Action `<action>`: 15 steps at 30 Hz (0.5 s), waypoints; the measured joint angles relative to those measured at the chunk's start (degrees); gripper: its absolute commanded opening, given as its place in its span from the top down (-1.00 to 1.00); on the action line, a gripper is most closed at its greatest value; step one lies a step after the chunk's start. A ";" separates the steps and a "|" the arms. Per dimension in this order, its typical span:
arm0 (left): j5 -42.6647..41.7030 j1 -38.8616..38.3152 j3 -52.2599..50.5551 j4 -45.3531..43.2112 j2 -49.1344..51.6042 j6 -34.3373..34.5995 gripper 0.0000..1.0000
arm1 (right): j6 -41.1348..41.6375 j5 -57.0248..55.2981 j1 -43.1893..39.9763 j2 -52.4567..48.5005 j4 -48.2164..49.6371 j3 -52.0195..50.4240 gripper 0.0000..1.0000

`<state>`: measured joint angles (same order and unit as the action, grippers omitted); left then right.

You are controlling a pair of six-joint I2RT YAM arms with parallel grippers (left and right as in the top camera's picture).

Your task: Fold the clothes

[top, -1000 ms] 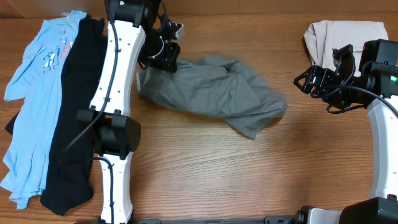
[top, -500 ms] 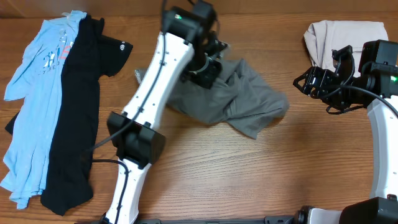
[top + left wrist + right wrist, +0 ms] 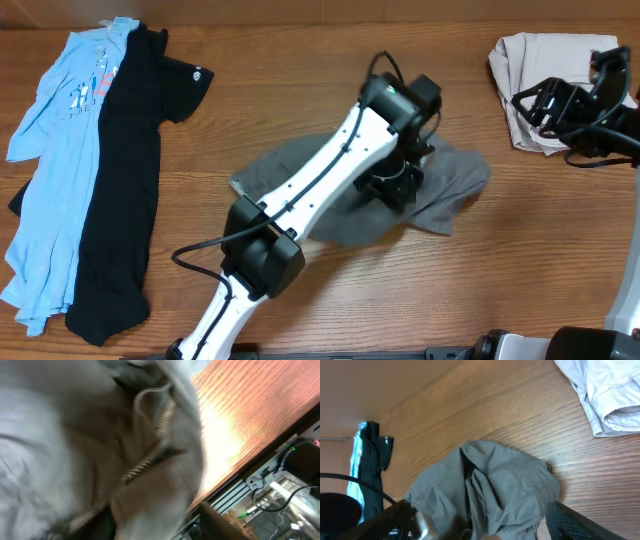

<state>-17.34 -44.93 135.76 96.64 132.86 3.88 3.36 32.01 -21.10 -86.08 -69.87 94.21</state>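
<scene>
Garments are laid along the left side of the table [image 3: 330, 60]: a light-blue shirt [image 3: 55, 160] is spread furthest left, and a black T-shirt [image 3: 125, 180] is stretched out just beside it, touching its right edge. Near the middle, the grey-olive shorts [image 3: 455, 190] are bunched in a rumpled heap. The left gripper [image 3: 393, 186] is held above their middle, and their left part is crossed by its arm. The left wrist view is filled by blurred cloth of the shorts [image 3: 65, 425], with a zip [image 3: 150, 457] shown close up. The fingers are blurred there, but they are parted, not pinched on the cloth. Further right, the right gripper [image 3: 540, 100] is held well apart from the shorts. Its fingers [image 3: 580, 525] are seen spread wide in the right wrist view with nothing between them, and the shorts [image 3: 490, 490] are seen beyond them on the wood. At the far right a folded pale cloth [image 3: 550, 50] is placed near the table's corner, partly covered by that gripper.
</scene>
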 measured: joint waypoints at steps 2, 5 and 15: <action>0.04 0.33 0.46 0.07 -0.07 1.29 -0.44 | 0.00 0.44 -0.31 -0.02 -0.31 0.90 -0.79; 0.33 2.36 3.65 0.11 -0.28 2.34 -1.00 | -0.02 0.83 -0.35 -0.02 -1.49 1.27 -0.79; 5.35 20.81 18.99 -0.15 -18.14 6.82 -1.00 | 0.09 0.81 1.79 -0.02 -11.45 1.44 -0.74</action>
<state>-11.99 -24.12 154.76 96.49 114.72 10.70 3.44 32.82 -19.31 -86.11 -81.32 95.66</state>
